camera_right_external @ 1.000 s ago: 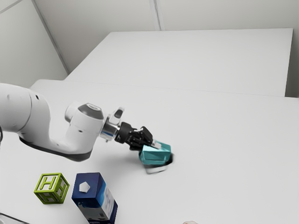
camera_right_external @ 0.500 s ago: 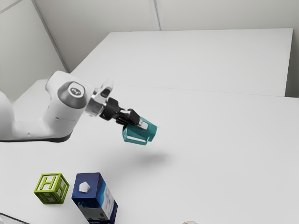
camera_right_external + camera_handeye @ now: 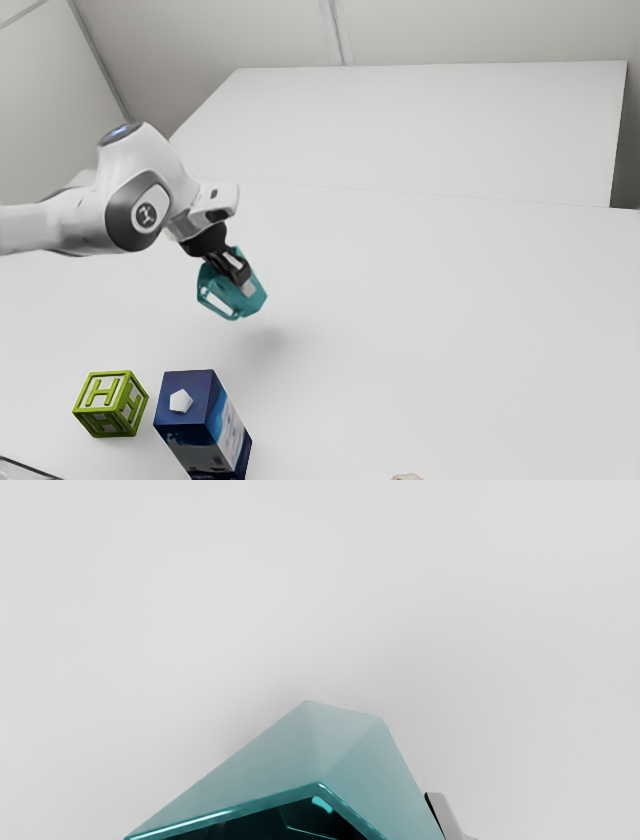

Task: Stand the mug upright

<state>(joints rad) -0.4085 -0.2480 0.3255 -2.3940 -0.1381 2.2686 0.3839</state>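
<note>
And there's the mug point(image 3: 240, 300), up in the air, pinched in the black pincer point(image 3: 241, 282), its shadow point(image 3: 262, 338) spread on the white bench point(image 3: 430, 300) below! It's leaning, not upright: the base slants down towards the exterior view's right, the handle point(image 3: 209, 305) out on the left side. From the wrist, the mouth's rim point(image 3: 225, 812) is nearest the hand and the base points away, with a finger pad point(image 3: 439, 810) right against the wall.

So where could this come unstuck? The lean, I'd say. Lower it like this and one edge of the base meets the bench first; let go then, and over it tips onto its side. Those walls look smooth and faceted, too, so a hard touch at one corner could make it swivel between the fingers and spoil the angle. Opening too high is another danger: a drop, a bounce, a roll. The blue carton point(image 3: 205, 420) and green cube point(image 3: 111, 404) stand well apart from it, nearer the camera; a wide swing that way might clip the carton. Level first, then gently down, that's the safe road!
</note>
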